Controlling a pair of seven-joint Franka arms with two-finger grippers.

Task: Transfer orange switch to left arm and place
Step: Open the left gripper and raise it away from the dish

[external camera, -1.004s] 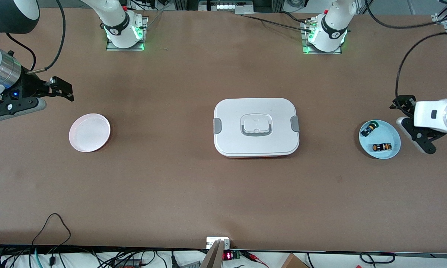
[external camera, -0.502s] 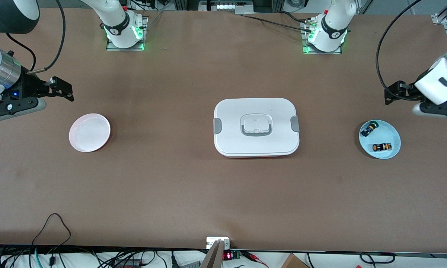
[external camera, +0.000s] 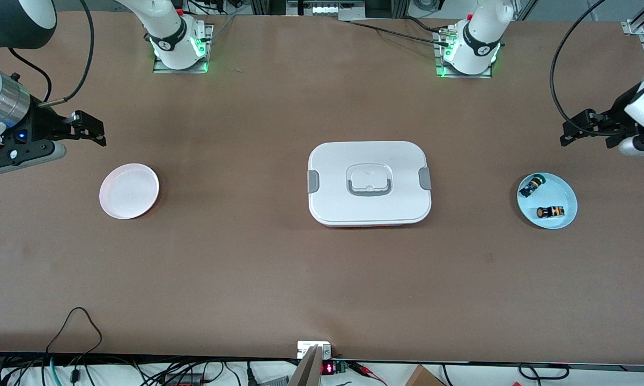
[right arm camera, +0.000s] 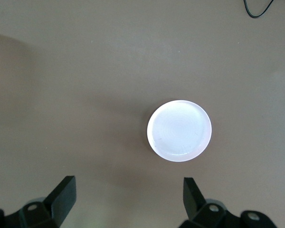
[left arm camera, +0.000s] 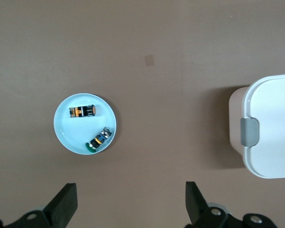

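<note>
The orange switch [external camera: 550, 212] lies on its side in a pale blue plate [external camera: 561, 192] at the left arm's end of the table. It also shows in the left wrist view [left arm camera: 82, 111], on the same plate [left arm camera: 62, 128]. My left gripper [external camera: 577, 128] is open and empty, in the air over bare table beside the plate, on the robot bases' side of it [left arm camera: 130, 204]. My right gripper [external camera: 88, 130] is open and empty, waiting near the pink plate [external camera: 129, 191]. The white box [external camera: 369, 182] sits mid-table between the two plates.
A small black switch with a yellow-green cap [external camera: 531, 186] shares the blue plate [left arm camera: 99, 140]. The box's edge with its grey clip shows in the left wrist view [left arm camera: 270, 128]. The pink plate [right arm camera: 179, 130] holds nothing. Cables hang at the table's near edge.
My left gripper has swung from right beside the blue plate to over bare table on the robot bases' side of it. The right arm has not moved.
</note>
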